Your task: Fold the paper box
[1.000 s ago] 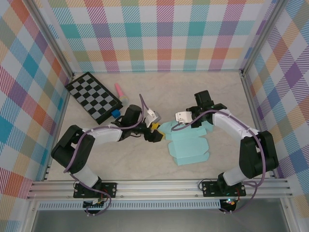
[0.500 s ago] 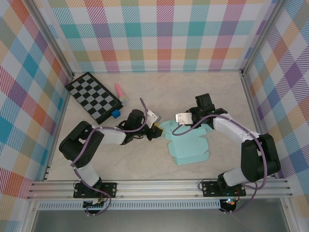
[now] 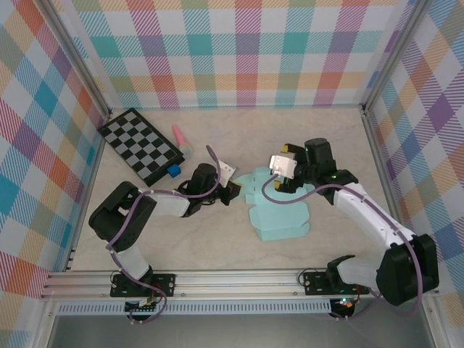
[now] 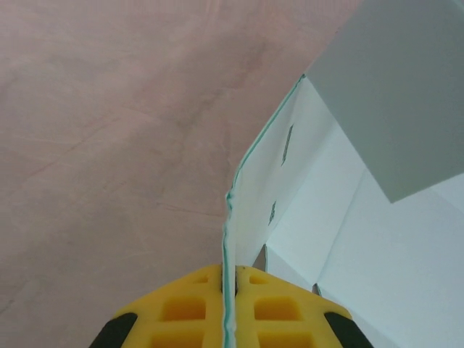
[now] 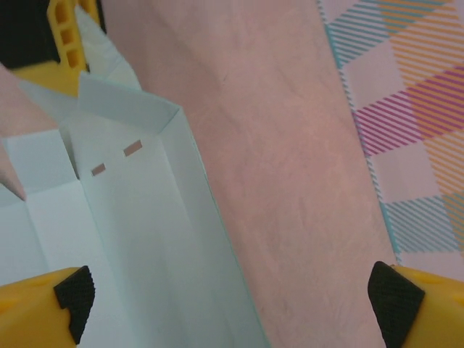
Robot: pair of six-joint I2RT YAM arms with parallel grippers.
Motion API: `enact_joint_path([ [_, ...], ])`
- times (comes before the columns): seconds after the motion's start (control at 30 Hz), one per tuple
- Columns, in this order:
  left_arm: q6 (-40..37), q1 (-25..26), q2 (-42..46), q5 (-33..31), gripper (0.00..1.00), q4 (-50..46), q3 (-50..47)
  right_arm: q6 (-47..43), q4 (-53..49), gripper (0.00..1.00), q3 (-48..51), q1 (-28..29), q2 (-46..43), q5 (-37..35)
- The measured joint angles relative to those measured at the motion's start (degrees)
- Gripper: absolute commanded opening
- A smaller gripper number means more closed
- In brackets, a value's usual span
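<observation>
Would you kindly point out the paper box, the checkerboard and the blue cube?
paper box (image 3: 279,217): top external view, flat middle panel.
checkerboard (image 3: 141,145): top external view, board's centre.
blue cube (image 3: 174,171): top external view, top face.

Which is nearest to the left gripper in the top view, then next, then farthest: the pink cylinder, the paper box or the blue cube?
1. paper box, pinched in the left gripper.
2. blue cube, to its left.
3. pink cylinder, farther back-left.

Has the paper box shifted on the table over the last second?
Yes. The paper box has slid slightly away from the near aluminium rail, toward the back wall, with the left gripper shut on its edge flap.
</observation>
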State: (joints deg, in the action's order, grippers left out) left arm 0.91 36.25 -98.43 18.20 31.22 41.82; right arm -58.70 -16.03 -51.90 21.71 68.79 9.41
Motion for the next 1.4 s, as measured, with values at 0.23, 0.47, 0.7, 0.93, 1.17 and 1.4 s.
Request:
enact_joint_path([
  [0.23, 2.47, 0.0, 3.63, -8.35, 0.0, 0.02, 0.11, 59.06, -5.22, 1.0, -13.09, -0.33, -2.34, -16.15],
  [0.47, 2.8, 0.0, 4.66, -11.26, 0.0, 0.87, 0.09, 125.7, -7.23, 0.9, -8.33, -3.5, -0.26, -8.2],
  [0.7, 2.93, 0.0, 4.17, -12.55, 0.0, 2.16, -0.44, 148.17, -6.78, 0.82, -9.6, -2.71, 13.29, 0.61],
  [0.93, 2.49, 0.0, 3.43, -13.2, 0.0, 2.19, -0.61, 156.71, -2.99, 0.83, -16.15, -2.43, 18.01, 4.46],
  [1.17, 2.27, 0.0, 2.71, -13.66, 0.0, 2.21, -0.61, 159.07, -4.28, 0.73, -22.67, -1.57, 23.63, 5.33],
  [1.4, 2.54, 0.0, 2.27, -14.69, 0.0, 2.69, -0.81, 159.93, -4.87, 0.59, -24.52, -0.81, 27.67, 5.33],
])
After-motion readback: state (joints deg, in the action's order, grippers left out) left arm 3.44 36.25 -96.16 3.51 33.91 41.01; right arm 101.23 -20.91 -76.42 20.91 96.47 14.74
